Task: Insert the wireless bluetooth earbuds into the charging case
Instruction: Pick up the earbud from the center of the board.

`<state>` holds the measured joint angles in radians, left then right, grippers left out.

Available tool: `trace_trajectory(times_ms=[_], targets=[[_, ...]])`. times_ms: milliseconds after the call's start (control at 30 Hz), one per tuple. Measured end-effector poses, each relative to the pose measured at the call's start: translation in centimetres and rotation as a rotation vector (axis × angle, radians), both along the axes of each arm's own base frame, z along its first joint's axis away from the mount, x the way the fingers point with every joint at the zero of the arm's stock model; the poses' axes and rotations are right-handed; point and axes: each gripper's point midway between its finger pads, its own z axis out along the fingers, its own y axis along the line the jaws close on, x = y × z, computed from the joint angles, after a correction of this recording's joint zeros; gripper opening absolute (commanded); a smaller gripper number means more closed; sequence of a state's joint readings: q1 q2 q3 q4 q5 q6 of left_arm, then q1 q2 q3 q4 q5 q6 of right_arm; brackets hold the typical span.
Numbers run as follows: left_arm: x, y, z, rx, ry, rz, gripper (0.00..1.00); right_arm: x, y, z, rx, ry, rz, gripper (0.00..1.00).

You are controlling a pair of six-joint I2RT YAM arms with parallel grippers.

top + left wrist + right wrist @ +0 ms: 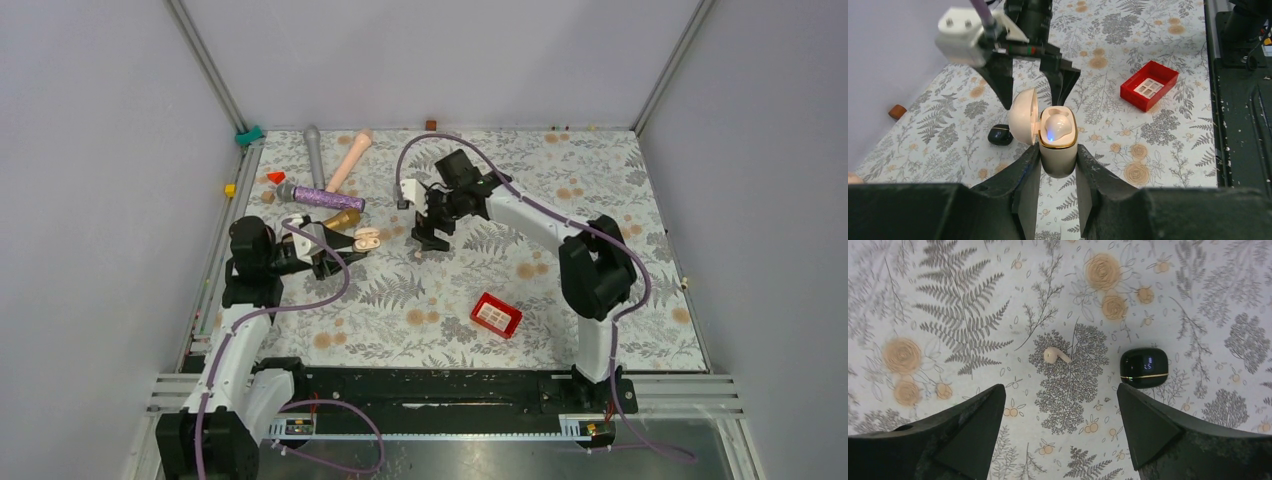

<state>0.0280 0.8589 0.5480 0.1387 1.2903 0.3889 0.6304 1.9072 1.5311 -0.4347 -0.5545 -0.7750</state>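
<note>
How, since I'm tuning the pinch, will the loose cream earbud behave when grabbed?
The cream earbud looks tiny and smooth, so probably light and slippery for the open right gripper. Its curved stem likely makes it pivot, not roll.

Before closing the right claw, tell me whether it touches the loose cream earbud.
Apart. The right wrist view shows the earbud lying clear of the open right claw, bare mat between them.

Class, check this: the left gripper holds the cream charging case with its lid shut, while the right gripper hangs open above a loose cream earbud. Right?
Not quite: the left wrist view shows the charging case, held by the left gripper, with its lid open. The right gripper does hang open above the loose cream earbud.
</note>
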Motion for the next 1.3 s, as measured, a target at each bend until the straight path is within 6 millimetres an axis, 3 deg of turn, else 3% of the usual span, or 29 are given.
trace_trajectory(times_ms=[233,433,667,867,1233,1300], targets=[[-0.7,0.6,-0.6,-0.005,0.024,-0.027,0.0,-0.2,-0.3,-4.5,-0.206,-0.053,0.178,0.93],[-1.5,1.4,-1.1,-0.006,0.034,-0.05,0.0,-0.5,-0.4,-6.4,-0.259,-0.065,0.292,0.94],[-1.3,3.2,0.0,0.009,-0.012,-0.03,0.0,-0.5,0.3,-9.1,-0.3,-0.046,0.363,0.92],[-2.4,3.1,-1.4,0.008,0.018,-0.046,0.0,-0.6,1.2,-10.4,-0.328,-0.05,0.391,0.9],[-3.7,2.7,-1.4,-0.006,0.038,-0.075,0.0,-0.2,1.8,-10.6,-0.401,-0.106,0.424,0.7],[-3.8,2.7,-1.3,-0.007,0.037,-0.076,0.0,-0.1,1.6,-10.7,-0.411,-0.107,0.426,0.61]])
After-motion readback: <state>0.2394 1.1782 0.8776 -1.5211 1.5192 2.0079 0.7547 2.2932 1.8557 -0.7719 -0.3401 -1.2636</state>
